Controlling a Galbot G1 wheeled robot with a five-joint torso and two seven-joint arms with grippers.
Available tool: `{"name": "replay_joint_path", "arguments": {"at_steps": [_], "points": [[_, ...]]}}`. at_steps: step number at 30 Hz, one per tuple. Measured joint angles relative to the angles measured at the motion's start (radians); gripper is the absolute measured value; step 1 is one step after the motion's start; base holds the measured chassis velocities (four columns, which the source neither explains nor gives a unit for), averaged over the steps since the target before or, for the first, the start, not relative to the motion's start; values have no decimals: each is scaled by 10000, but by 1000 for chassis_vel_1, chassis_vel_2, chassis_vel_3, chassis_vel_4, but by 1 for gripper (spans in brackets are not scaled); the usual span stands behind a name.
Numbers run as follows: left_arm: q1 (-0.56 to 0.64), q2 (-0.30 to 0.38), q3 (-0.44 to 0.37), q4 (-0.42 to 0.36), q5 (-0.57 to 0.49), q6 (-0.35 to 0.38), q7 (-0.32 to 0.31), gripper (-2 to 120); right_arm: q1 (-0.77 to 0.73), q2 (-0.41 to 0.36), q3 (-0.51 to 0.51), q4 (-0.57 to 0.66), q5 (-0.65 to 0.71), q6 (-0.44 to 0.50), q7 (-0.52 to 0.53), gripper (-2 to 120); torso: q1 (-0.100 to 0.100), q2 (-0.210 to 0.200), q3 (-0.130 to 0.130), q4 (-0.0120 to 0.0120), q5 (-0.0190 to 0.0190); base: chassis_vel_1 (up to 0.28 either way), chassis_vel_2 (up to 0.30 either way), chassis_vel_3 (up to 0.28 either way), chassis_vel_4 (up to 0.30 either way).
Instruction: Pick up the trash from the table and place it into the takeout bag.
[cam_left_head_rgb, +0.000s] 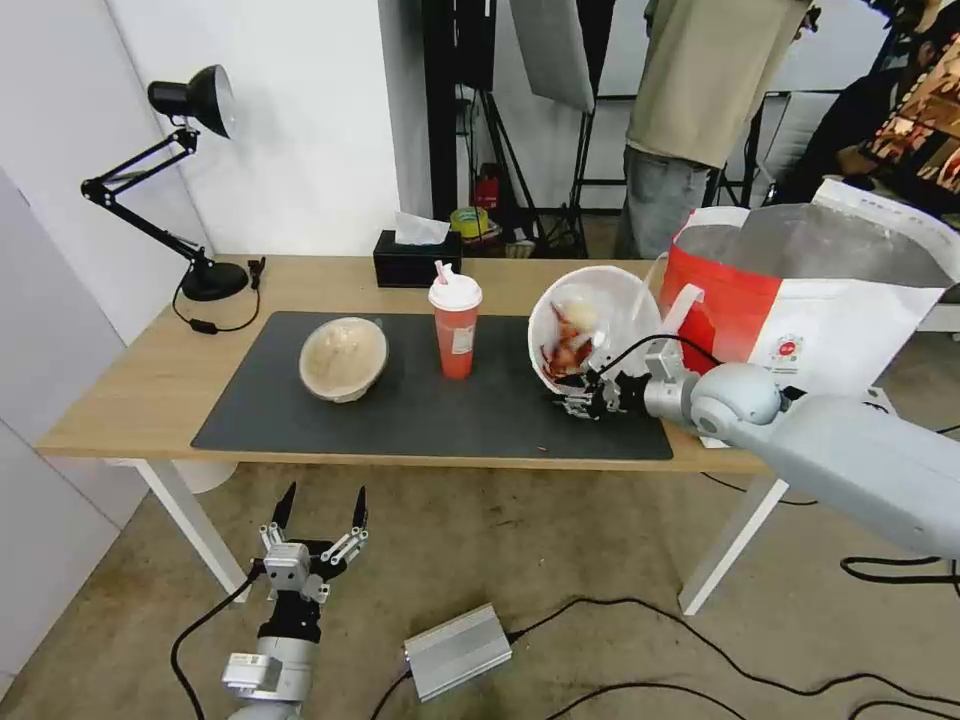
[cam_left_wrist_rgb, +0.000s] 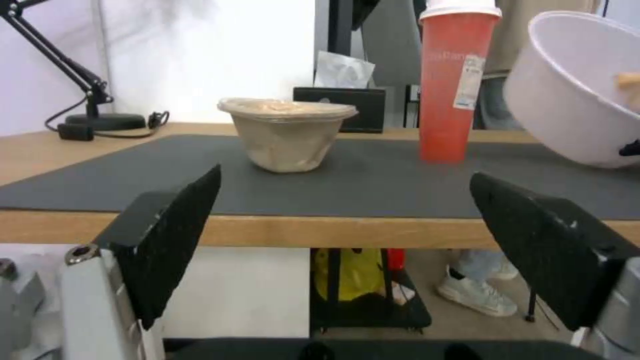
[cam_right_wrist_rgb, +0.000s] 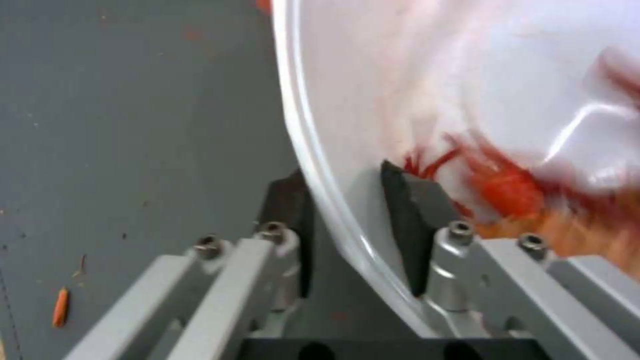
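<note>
Light-wood surface (cam_left_head_rgb: 140, 400), dark grey mat. Right gripper (cam_left_head_rgb: 585, 398) clamped on rim of large white round bowl (cam_left_head_rgb: 590, 330) with red scraps, tilted steeply near right edge beside white-and-red foil-lined bag (cam_left_head_rgb: 800, 300). Risk: scraps spill, thin rim slips. Left gripper (cam_left_head_rgb: 318, 530) apart, parked below front edge.

The right gripper (cam_right_wrist_rgb: 347, 210) pinches the rim of the white bowl (cam_right_wrist_rgb: 467, 90), red food scraps (cam_right_wrist_rgb: 507, 187) inside, above the grey mat (cam_right_wrist_rgb: 133, 125).
</note>
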Motion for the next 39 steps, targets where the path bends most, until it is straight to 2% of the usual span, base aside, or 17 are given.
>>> {"name": "replay_joint_path", "arguments": {"at_steps": [2,3,6,22,39], "points": [[-1,-6,2,9,1,0,0,100,1,0,4,-1,-12,5,17,14,0,1,-1,-1,-3,0,0,0,0],[-1,-6,2,9,1,0,0,100,1,0,4,-1,-12,5,17,14,0,1,-1,-1,-3,0,0,0,0],[-1,-14,13,20,5,-2,0,100,-7,0,-3,-1,-40,3,22,0,0,2,-1,-2,-1,0,0,0,0],[25,-40,57,-38,34,-10,0,100,20,-70,117,118,-132,69,57,0,-1,2,-1,0,0,0,0,0,0],[52,27,112,-156,45,-8,9,100,249,-633,300,795,-222,86,187,0,-2,4,-1,-1,0,0,0,0,0]]}}
